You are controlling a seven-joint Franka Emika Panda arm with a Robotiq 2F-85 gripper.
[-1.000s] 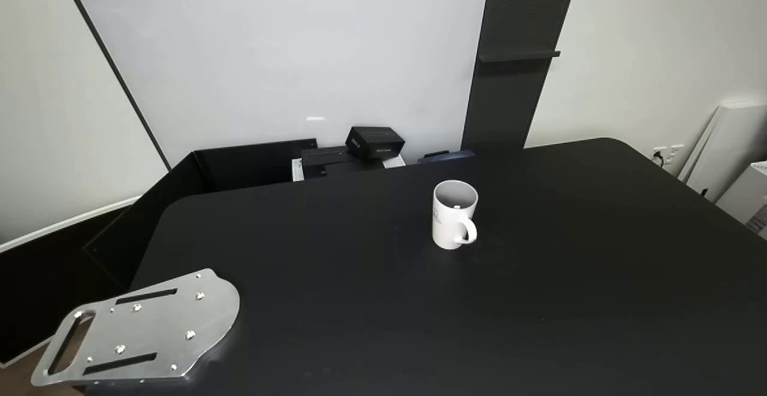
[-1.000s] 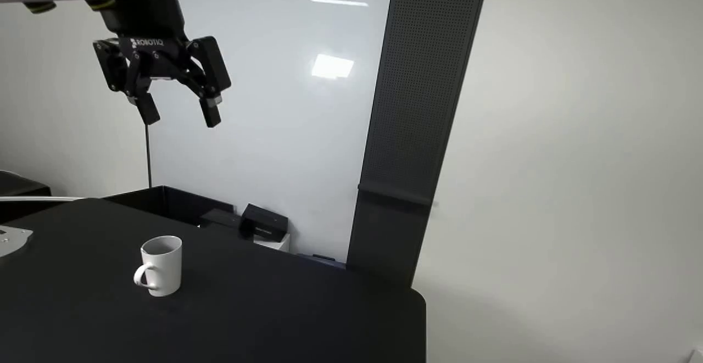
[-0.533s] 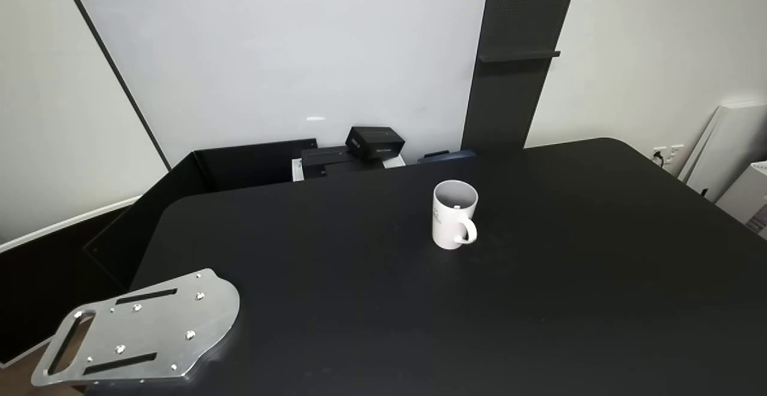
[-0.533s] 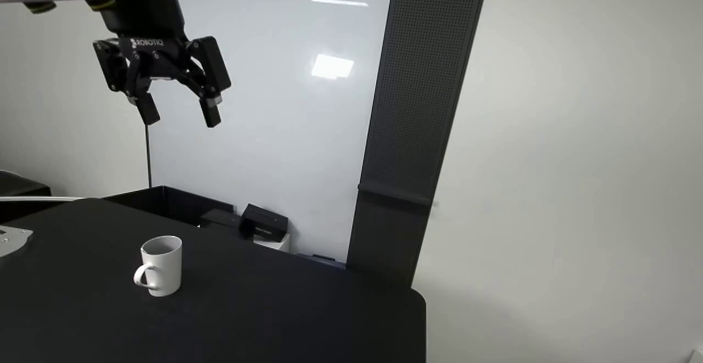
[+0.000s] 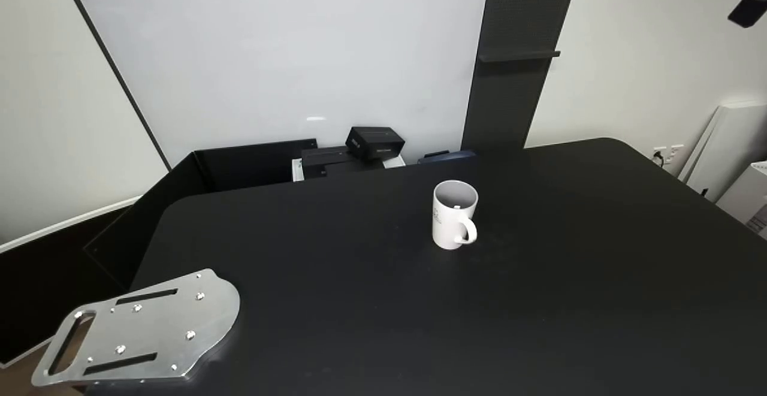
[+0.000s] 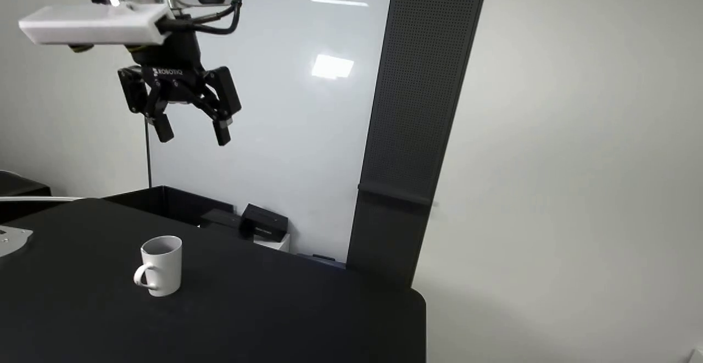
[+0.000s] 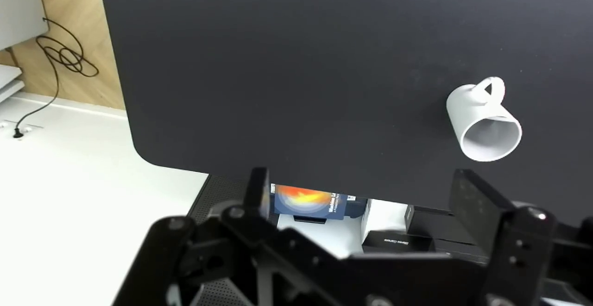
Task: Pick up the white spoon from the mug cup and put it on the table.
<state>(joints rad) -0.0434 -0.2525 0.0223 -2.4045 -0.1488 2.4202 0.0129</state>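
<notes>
The white mug cup stands upright on the black table, also visible in an exterior view and in the wrist view. A small white tip of the spoon shows inside the mug by the handle side; the rest is hidden by the mug wall. In the wrist view, a pale sliver near the mug's inner rim may be the spoon. My gripper is open and empty, high above the table and mug. Its fingers are wide apart in the wrist view, with the mug beyond the right finger.
A grey slotted metal plate lies at a table corner. Black boxes and a blue book lie beyond the table's edge, near the wall. A dark perforated panel stands against the wall.
My gripper has moved down and slightly right in an exterior view, still open. A fingertip now shows at the top right corner of an exterior view. The mug has not moved.
</notes>
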